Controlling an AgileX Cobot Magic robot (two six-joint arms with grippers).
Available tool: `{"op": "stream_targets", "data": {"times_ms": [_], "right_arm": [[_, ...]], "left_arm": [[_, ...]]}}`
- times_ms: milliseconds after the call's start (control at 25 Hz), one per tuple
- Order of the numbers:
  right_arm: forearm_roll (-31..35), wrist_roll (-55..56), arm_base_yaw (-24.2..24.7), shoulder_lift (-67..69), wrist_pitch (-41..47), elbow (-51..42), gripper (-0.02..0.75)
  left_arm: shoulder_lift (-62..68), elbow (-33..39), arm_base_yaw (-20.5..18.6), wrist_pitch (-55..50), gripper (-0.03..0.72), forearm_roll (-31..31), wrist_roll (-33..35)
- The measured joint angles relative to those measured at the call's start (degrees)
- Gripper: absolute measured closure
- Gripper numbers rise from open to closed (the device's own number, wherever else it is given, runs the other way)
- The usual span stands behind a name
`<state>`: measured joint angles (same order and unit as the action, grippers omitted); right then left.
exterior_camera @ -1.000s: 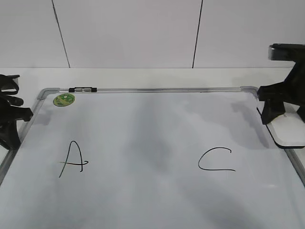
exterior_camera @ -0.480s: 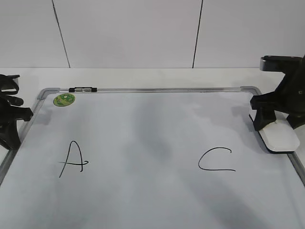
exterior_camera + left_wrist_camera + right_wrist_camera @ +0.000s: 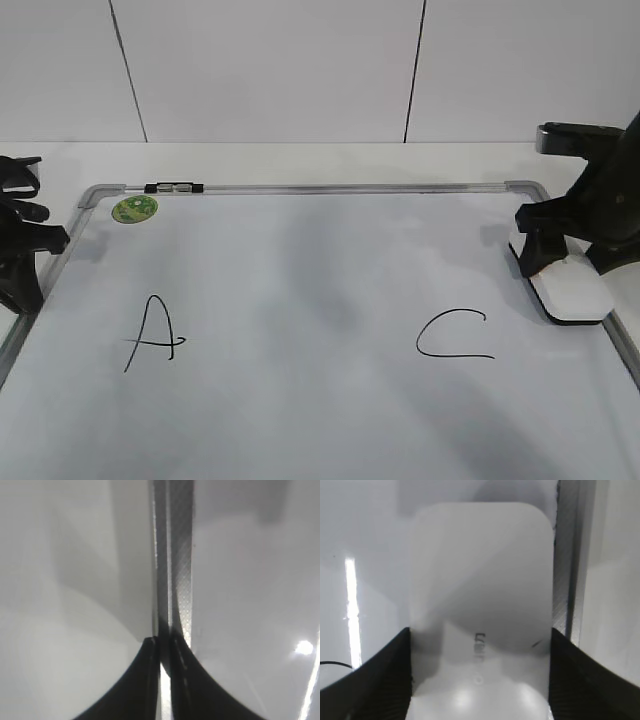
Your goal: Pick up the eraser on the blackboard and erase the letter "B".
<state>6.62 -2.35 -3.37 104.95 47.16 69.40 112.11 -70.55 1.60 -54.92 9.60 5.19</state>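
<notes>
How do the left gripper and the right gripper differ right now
The right gripper is over the blackboard with its fingers on either side of the white eraser; the left gripper holds nothing. The right fingers sit spread at the eraser's sides, while the left fingers are pressed together. The left gripper sits over the board's left frame, the right near the right frame. Both are black.

Robot lab: white tabletop [image 3: 300,160], plain panelled wall [image 3: 270,70] behind.

blackboard [image 3: 300,290] centre open, eraser [image 3: 572,292] beside right frame
</notes>
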Motion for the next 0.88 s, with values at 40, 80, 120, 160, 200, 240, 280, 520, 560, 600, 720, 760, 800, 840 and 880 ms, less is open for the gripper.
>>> {"op": "stream_targets", "data": {"times_ms": [40,80,120,160,200,240,280,520,560,600,720,760,800,840,880], "right_arm": [[0.10,0.00,0.00,0.00,0.00,0.00,0.201],[0.10,-0.15,0.00,0.00,0.00,0.00,0.201],[0.10,-0.15,0.10,0.00,0.00,0.00,0.201],[0.10,-0.27,0.10,0.00,0.13,0.00,0.201],[0.10,-0.27,0.10,0.00,0.33,0.00,0.201],[0.10,-0.27,0.10,0.00,0.45,0.00,0.201],[0.10,-0.27,0.10,0.00,0.43,0.00,0.201],[0.10,-0.27,0.10,0.00,0.56,0.00,0.201],[0.10,-0.27,0.10,0.00,0.56,0.00,0.201],[0.10,-0.27,0.10,0.00,0.56,0.00,0.201],[0.10,-0.27,0.10,0.00,0.56,0.00,0.201],[0.10,-0.27,0.10,0.00,0.56,0.00,0.201],[0.10,-0.38,0.10,0.00,0.56,0.00,0.201],[0.10,-0.36,0.10,0.00,0.56,0.00,0.201],[0.10,-0.36,0.10,0.00,0.56,0.00,0.201]], "left_arm": [[0.00,0.00,0.00,0.00,0.662,0.00,0.00],[0.00,0.00,0.00,0.00,0.662,0.00,0.00],[0.00,0.00,0.00,0.00,0.662,0.00,0.00],[0.00,0.00,0.00,0.00,0.662,0.00,0.00],[0.00,0.00,0.00,0.00,0.661,0.00,0.00],[0.00,0.00,0.00,0.00,0.661,0.00,0.00],[0.00,0.00,0.00,0.00,0.661,0.00,0.00],[0.00,0.00,0.00,0.00,0.659,0.00,0.00],[0.00,0.00,0.00,0.00,0.659,0.00,0.00],[0.00,0.00,0.00,0.00,0.659,0.00,0.00],[0.00,0.00,0.00,0.00,0.659,0.00,0.00],[0.00,0.00,0.00,0.00,0.658,0.00,0.00],[0.00,0.00,0.00,0.00,0.657,0.00,0.00],[0.00,0.00,0.00,0.00,0.657,0.00,0.00],[0.00,0.00,0.00,0.00,0.657,0.00,0.00]]}}
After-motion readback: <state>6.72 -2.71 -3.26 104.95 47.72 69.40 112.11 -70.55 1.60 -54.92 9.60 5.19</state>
